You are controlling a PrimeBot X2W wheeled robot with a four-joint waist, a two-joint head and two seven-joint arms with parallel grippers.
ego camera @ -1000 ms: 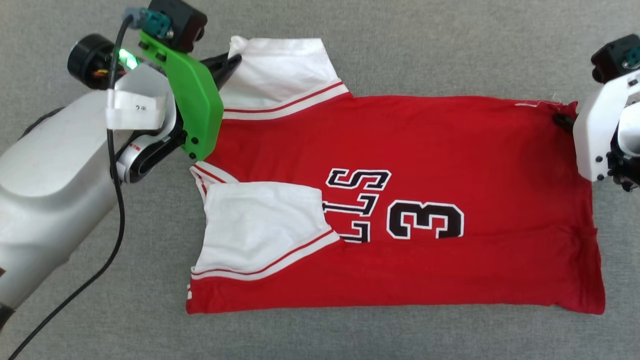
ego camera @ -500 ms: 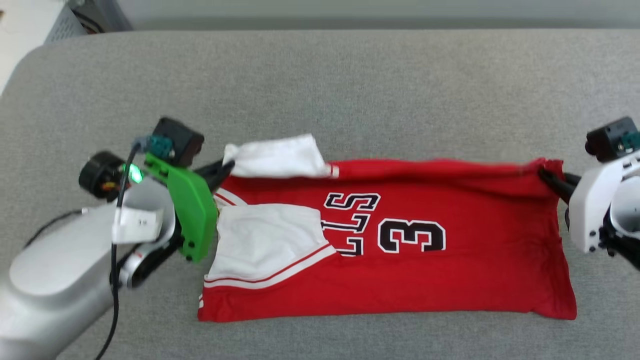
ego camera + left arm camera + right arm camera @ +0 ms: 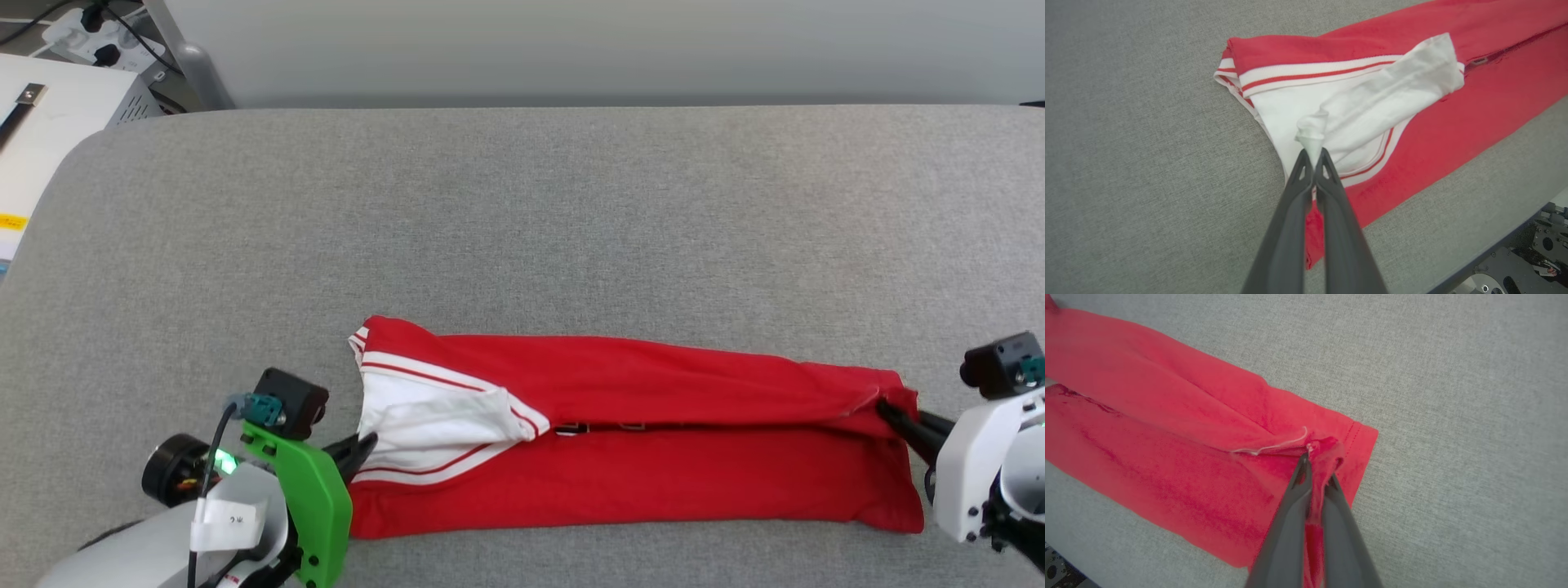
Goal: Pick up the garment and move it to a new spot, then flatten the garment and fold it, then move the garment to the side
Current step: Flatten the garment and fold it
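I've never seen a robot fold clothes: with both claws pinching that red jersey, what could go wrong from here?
The left claw pinches just a small tip of the white sleeve; it might slip free and spoil the fold. The right claw holds a bunched hem corner, which may stay crumpled once released. The jersey lies near the grey surface's edge; a tug could drag it off.

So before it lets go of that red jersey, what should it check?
1. Grip of left gripper on white sleeve: ok, shut.
2. Grip of right gripper on hem corner: ok, shut.
3. Far half of jersey folded toward the near edge: ok.
4. Folded edge meets near edge: not ok, stops short.
5. Sleeve lying flat: not ok, bunched.
6. Whole jersey on grey surface: ok.
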